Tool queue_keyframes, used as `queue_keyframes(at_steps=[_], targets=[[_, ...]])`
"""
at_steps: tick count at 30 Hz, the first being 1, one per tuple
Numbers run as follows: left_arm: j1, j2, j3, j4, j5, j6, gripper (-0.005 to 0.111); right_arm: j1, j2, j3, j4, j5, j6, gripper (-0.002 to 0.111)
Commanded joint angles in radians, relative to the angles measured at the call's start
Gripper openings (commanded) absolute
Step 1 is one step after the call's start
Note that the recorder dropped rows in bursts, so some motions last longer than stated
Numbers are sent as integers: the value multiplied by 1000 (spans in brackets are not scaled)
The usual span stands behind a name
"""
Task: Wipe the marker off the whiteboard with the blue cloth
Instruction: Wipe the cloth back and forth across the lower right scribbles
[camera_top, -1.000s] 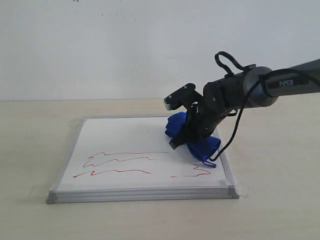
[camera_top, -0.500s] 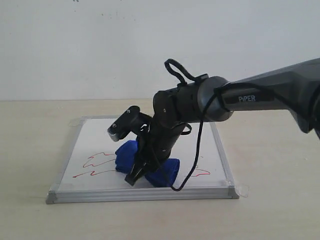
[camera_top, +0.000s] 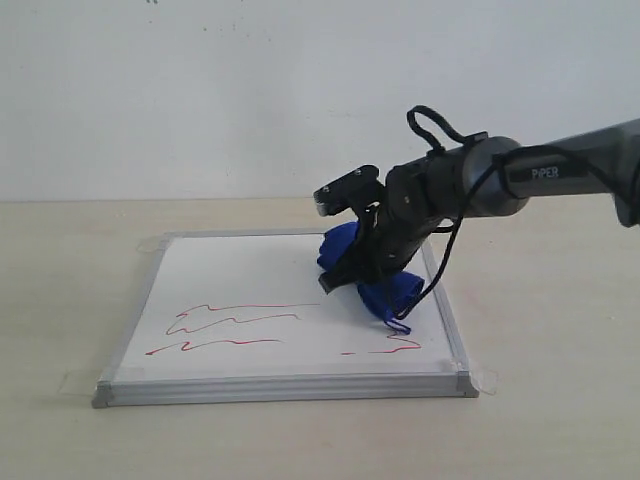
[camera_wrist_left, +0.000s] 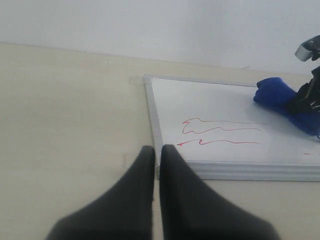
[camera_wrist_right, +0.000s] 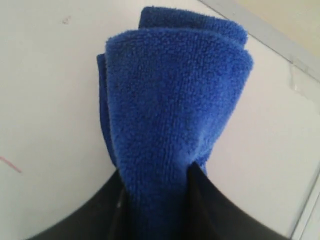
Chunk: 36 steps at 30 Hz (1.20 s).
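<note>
The whiteboard (camera_top: 240, 270) lies flat on the table, and its silver frame also shows in the left wrist view (camera_wrist_left: 153, 120). The marker (camera_top: 240, 318) (camera_wrist_left: 220, 131) runs as red wavy strokes across its left and middle, with a short stroke (camera_top: 385, 349) near the front right. My right gripper (camera_top: 340, 280) (camera_wrist_right: 155, 175) is shut on the blue cloth (camera_top: 385, 292) (camera_wrist_right: 170, 90) (camera_wrist_left: 275, 95) and presses it on the board's right part, beyond the strokes' right ends. My left gripper (camera_wrist_left: 156, 150) is shut and empty, raised over the table by the board's front left corner.
The tan table (camera_top: 540, 330) surrounds the board on all sides, with a white wall (camera_top: 200, 100) behind it. Clear tape tabs (camera_top: 485, 380) stick out at the board's corners. A black cable (camera_top: 435, 125) loops above the right wrist.
The right gripper swept the cloth to the board's front middle and came back to its right part. The long strokes' right ends look shorter than a second ago.
</note>
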Motion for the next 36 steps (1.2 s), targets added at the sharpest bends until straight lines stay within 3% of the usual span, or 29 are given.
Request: queue_keyframes(at_steps=[1,7,11,16,20,26,31,36], targets=[[-2,-3,3,0,-7,-10,4,83,47,3,85,98,-120,0],[-2,-3,3,0,-7,-10,4,230,40,-19,113,244,-197,0],[-2,-3,3,0,-7,-10,4,261,32,-55,101,292,-250,0],[-2,-3,3,0,-7,-10,4,170,51,-65,-112,224,-56,0],[-2,-3,3,0,-7,-10,4,72,55,-65,-247,271,69,0],[-2,-3,3,0,-7,-10,4,30,32,-60,-242,359,24,0],[-2,-3,3,0,-7,-10,4,30,-39,12,-170,271,-38,0],[-2,-3,3,0,-7,-10,4,-50,-181,120,-154,229,-34,0]])
